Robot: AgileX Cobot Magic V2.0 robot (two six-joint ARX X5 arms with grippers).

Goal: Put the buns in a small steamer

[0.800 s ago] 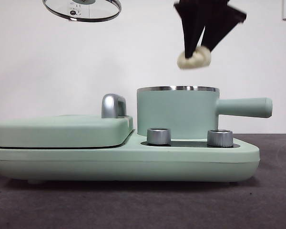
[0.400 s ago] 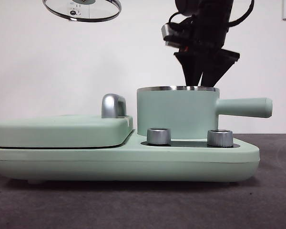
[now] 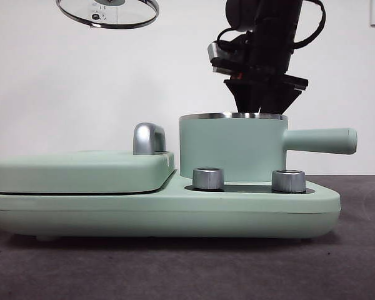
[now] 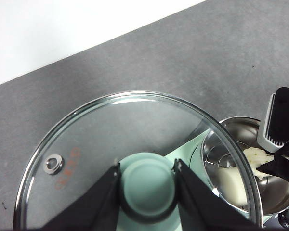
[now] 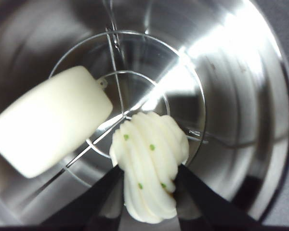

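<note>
At ten o'clock in the front view the left end effector (image 4: pixel 147 192) clamps the lid (image 4: pixel 86 154) by its green knob. The right end effector (image 5: pixel 147 192), inside the small steamer (image 3: pixel 232 149), grips the ridged bun (image 5: pixel 149 163) (green-specked), with the smooth bun (image 5: pixel 48 125) just beside it on the wire rack (image 5: pixel 135 86).

Front cam sits low, about table height, looking level and close at the small steamer (image 3: pixel 232 148) — its rim near eye line. Left wrist cam looks down from high up through the lid (image 4: pixel 135 159); steamer's open mouth (image 4: pixel 241 163) at approx 4 o'clock. Right wrist cam looks straight down into the steamer (image 5: pixel 241 96), very close. All 3 views share it.
</note>
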